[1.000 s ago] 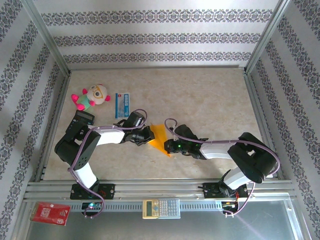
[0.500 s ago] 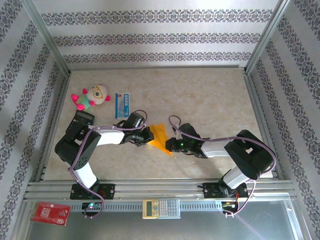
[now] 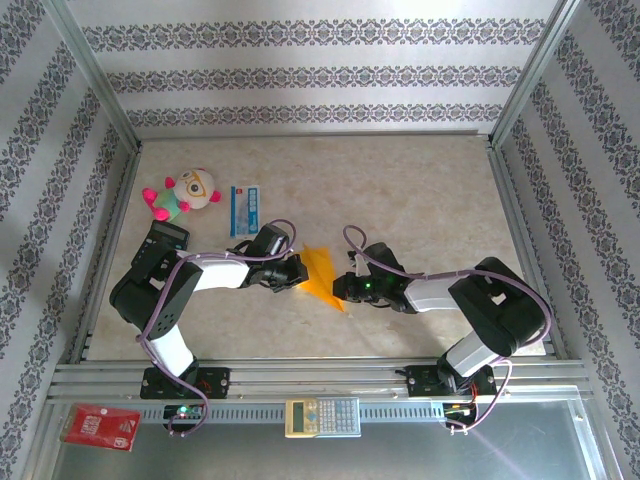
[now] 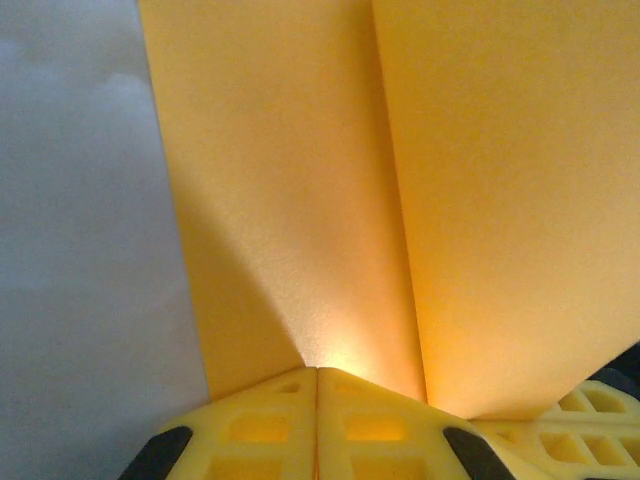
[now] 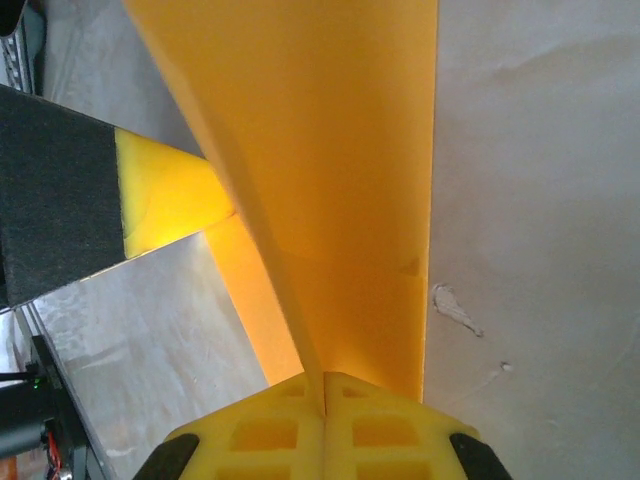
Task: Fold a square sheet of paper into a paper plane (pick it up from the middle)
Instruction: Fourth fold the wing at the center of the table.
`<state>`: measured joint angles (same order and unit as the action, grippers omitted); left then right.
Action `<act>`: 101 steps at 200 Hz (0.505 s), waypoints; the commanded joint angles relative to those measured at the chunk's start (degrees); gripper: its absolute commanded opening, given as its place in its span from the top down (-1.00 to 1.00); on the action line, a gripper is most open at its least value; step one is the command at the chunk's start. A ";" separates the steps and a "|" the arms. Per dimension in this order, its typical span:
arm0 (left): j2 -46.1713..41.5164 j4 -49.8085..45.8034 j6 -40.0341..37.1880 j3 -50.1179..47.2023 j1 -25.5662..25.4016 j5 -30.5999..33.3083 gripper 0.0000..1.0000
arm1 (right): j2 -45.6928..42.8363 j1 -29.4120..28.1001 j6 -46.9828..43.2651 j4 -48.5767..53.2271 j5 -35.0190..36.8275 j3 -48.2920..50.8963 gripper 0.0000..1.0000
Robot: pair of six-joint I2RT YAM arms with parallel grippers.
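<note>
The orange-yellow sheet of paper (image 3: 320,270) hangs between both grippers at mid-table, folded into a pointed wedge. A crease runs up the sheet of paper (image 4: 300,200) in the left wrist view. My left gripper (image 3: 297,271) grips its left side, jaws pressed together at the paper's lower edge (image 4: 317,372). My right gripper (image 3: 346,288) holds the near right end. In the right wrist view a fold of the paper (image 5: 330,200) runs straight into the closed jaws (image 5: 324,378). A left fingertip (image 5: 165,195) lies against the paper there.
A plush toy (image 3: 185,192), a blue-and-white packet (image 3: 245,208) and a black calculator (image 3: 166,237) lie at the left. On the front rail rest a beige calculator (image 3: 322,416) and a red packet (image 3: 100,426). Metal frame posts border the table.
The right arm's elbow has drawn in and its wrist has shifted slightly right. The paper has tipped a little between the grippers. Both grips stay closed.
</note>
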<state>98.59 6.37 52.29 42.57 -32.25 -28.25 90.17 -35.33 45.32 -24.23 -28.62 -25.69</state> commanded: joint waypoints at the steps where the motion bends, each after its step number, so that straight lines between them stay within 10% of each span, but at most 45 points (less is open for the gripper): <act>1: 2.55 -3.87 -2.19 -0.20 -0.75 2.94 0.82 | 1.52 1.02 0.46 -1.48 -2.20 -0.06 1.00; 101: 2.83 -5.47 -3.16 1.06 -0.71 3.05 0.82 | 2.64 2.75 -0.43 -1.17 -5.63 -1.46 1.00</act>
<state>99.18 5.61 50.87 43.55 -32.27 -28.29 92.05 -33.10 45.30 -25.17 -32.42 -25.89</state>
